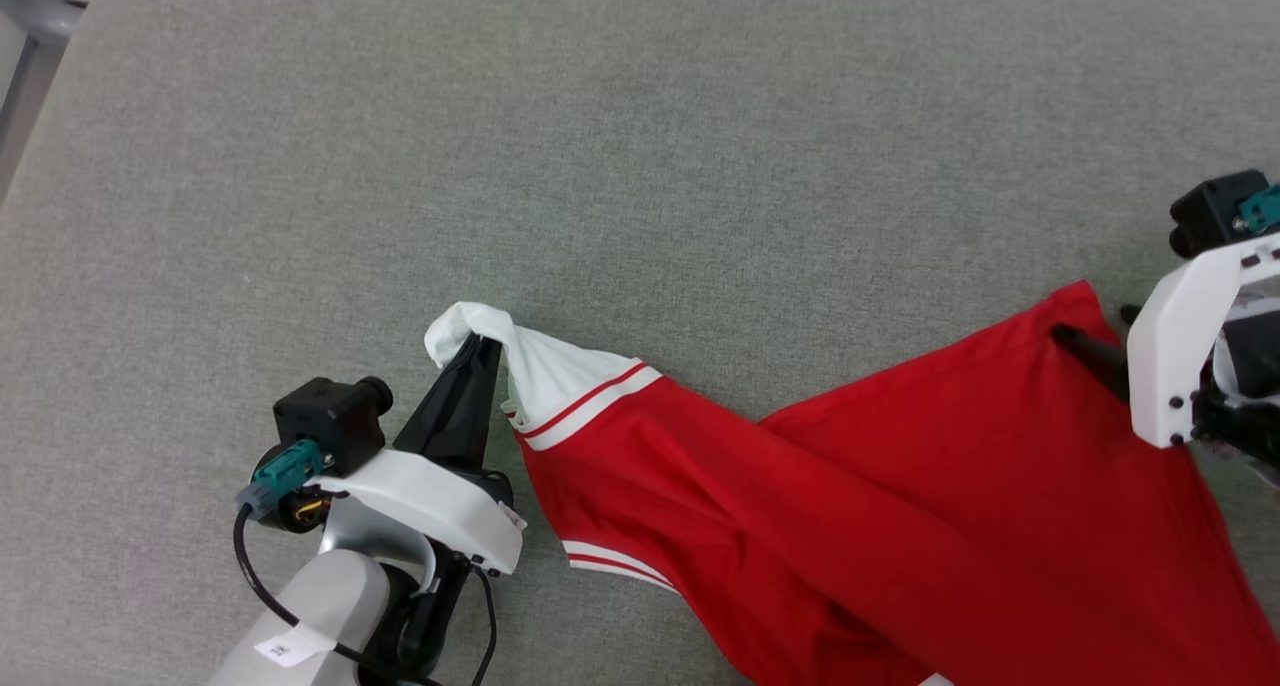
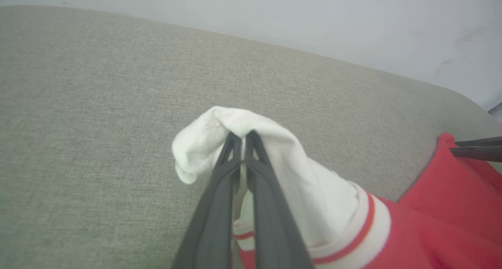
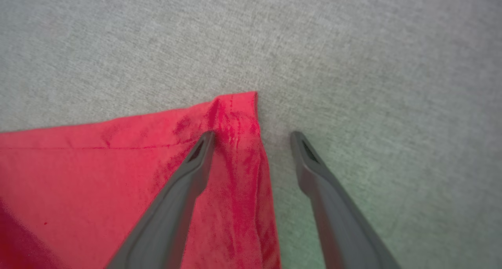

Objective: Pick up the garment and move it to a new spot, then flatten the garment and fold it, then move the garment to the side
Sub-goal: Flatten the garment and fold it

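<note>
Head view first: the garment [image 1: 850,506] lies across the near right of the grey tabletop [image 1: 640,116]. Its red body is rumpled into long diagonal folds and runs off the near edge of the picture.

On the left, the left gripper [image 1: 480,344] has the white sleeve [image 1: 545,366]. Its jaws are pressed together, clamped on a bunch of cloth near the sleeve's end. Left wrist view backs that up: the sleeve [image 2: 313,190] drapes over the meeting tips of the left gripper [image 2: 241,136] like a little hood, with the striped trim [image 2: 368,226] trailing nearer the red body. To my eye this grip is an anchor, pinning one end so the shirt can be drawn taut.

Across to the right, the right gripper [image 1: 1095,324] has its jaws wide apart, holding nothing, poised at the far hem corner [image 1: 1078,296]. Right wrist view shows why it sits there. One finger [image 3: 184,182] is over the red cloth [image 3: 98,163], the other [image 3: 325,190] over bare grey, and the hem corner [image 3: 239,104] pokes up just beyond the tips. Whether the fingers touch the fabric, I cannot tell.

Straddling the edge like that, a simple close should pinch the corner. With two ends held, the arms could lift and spread the shirt; folding looks some way off. The corner is puckered, so a shallow bite might slip.
</note>
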